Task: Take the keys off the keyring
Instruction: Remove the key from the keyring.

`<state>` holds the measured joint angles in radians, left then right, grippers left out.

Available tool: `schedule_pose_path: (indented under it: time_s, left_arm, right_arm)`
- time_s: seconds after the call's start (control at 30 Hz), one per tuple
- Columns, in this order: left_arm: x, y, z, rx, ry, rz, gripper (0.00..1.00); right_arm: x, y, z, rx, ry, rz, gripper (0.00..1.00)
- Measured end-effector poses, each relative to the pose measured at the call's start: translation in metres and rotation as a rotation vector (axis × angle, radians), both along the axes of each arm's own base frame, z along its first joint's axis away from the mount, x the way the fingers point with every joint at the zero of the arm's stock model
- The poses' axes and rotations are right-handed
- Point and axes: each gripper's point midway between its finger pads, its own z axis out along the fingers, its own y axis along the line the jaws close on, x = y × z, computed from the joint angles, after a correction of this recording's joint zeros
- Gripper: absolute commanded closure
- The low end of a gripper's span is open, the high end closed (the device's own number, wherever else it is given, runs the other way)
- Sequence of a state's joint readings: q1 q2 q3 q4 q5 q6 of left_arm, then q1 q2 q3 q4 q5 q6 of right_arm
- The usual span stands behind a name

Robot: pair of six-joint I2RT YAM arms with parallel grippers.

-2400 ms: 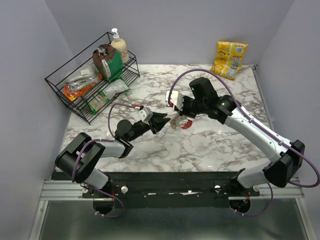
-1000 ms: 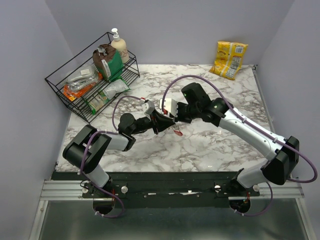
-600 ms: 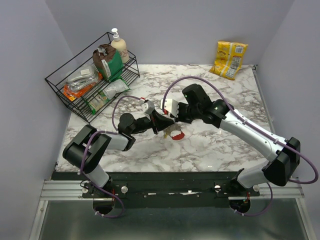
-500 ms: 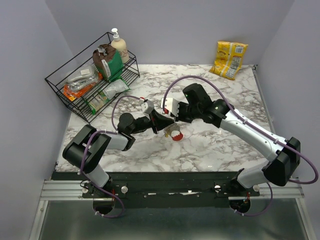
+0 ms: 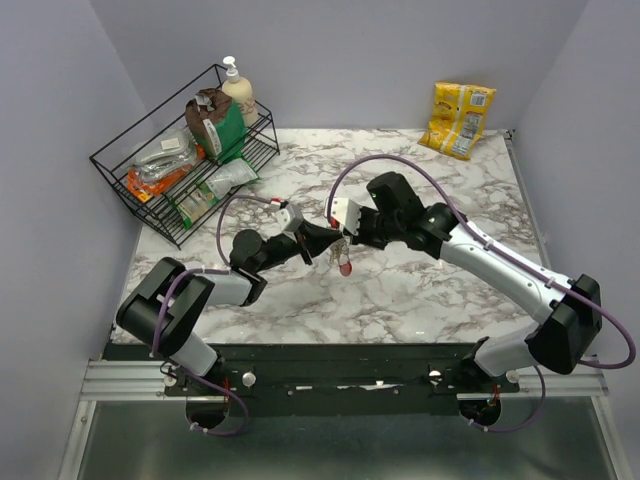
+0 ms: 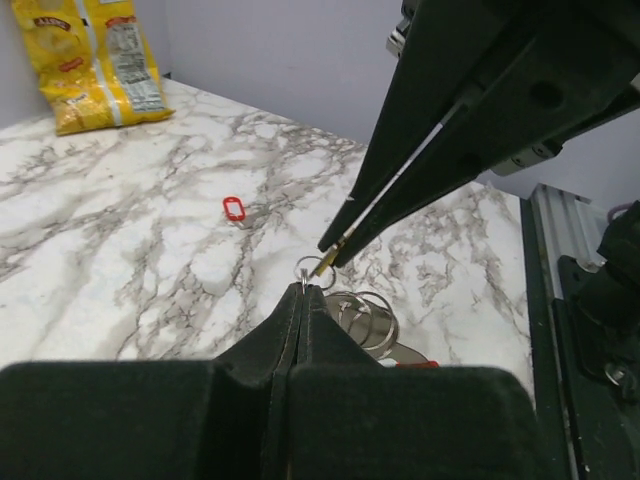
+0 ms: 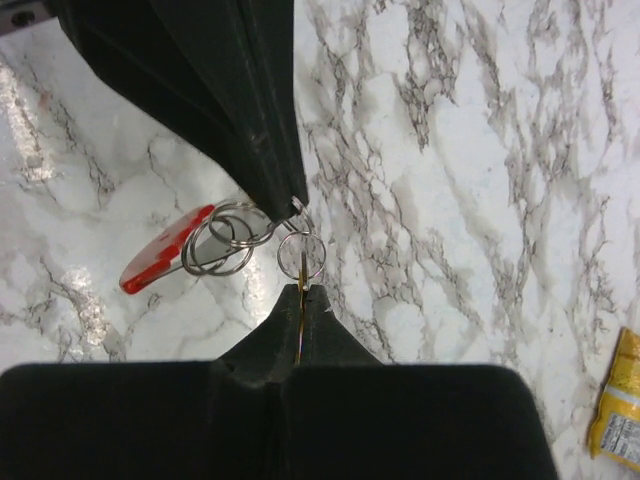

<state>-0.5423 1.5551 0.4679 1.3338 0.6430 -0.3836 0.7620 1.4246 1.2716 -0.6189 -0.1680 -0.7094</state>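
From where I stand, the two arms meet above the middle of the white, grey-veined marble tabletop (image 5: 430, 290), a little towards its left edge. Between them, lifted off the stone, hangs the keyring (image 7: 165, 262), a bunch of thin silvery wire rings linked to a red curved plastic piece.

The left gripper (image 6: 303, 288) has its black jaws pressed fully together, pinching the wire where the smallest ring joins the bunch. The right gripper (image 7: 302, 292) faces it almost tip to tip. Its jaws are equally tight on the opposite side of that smallest ring, with a thin brass-coloured sliver (image 7: 301, 272) caught between them. That sliver may be one of the keys seen edge-on, but I cannot tell. I cannot pick out any other keys clearly among the rings.

A small red oval tag (image 6: 233, 207) lies alone on the marble, towards the far right corner where a yellow snack bag (image 5: 458, 118) leans.

The hold looks precarious to me. The wire is very thin against those blunt tips, so a slight twist or pull could let it slide out and drop the whole bunch onto the stone. If the arms draw apart too hard, the ring could bend or snap free of one grip. The fingertips sit so close that a small misjudged move could knock them together.
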Motion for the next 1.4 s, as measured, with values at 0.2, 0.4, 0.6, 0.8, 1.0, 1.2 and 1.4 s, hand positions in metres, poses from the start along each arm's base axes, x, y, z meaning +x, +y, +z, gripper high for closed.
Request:
schedule_pose_path:
  time_s: [0.2, 0.4, 0.6, 0.8, 1.0, 1.2, 1.4]
  left_arm:
    - [0.005, 0.007, -0.001, 0.021, -0.062, 0.08, 1.0]
    - [0.011, 0.008, 0.003, 0.046, -0.152, 0.169, 1.0]
    - [0.019, 0.009, 0.015, 0.058, -0.244, 0.267, 1.0]
    - [0.024, 0.009, 0.015, 0.088, -0.288, 0.336, 1.0]
    - [0.029, 0.006, 0.014, 0.123, -0.303, 0.374, 1.0]
    - [0.033, 0.005, 0.022, 0.12, -0.322, 0.397, 1.0]
    - [0.035, 0.006, 0.023, 0.119, -0.326, 0.404, 1.0]
  right_arm:
    - [-0.002, 0.0, -0.004, 0.007, 0.013, -0.004, 0.99]
    - [0.001, 0.007, 0.017, 0.052, -0.005, 0.001, 0.99]
    - [0.003, 0.011, 0.03, 0.078, -0.019, 0.003, 0.99]
    - [0.003, 0.011, 0.03, 0.08, -0.015, 0.006, 0.99]
    - [0.002, 0.011, 0.031, 0.082, -0.014, 0.009, 0.99]
    - [0.004, 0.014, 0.042, 0.096, -0.03, 0.011, 0.99]
    - [0.006, 0.016, 0.045, 0.089, -0.022, 0.012, 0.99]
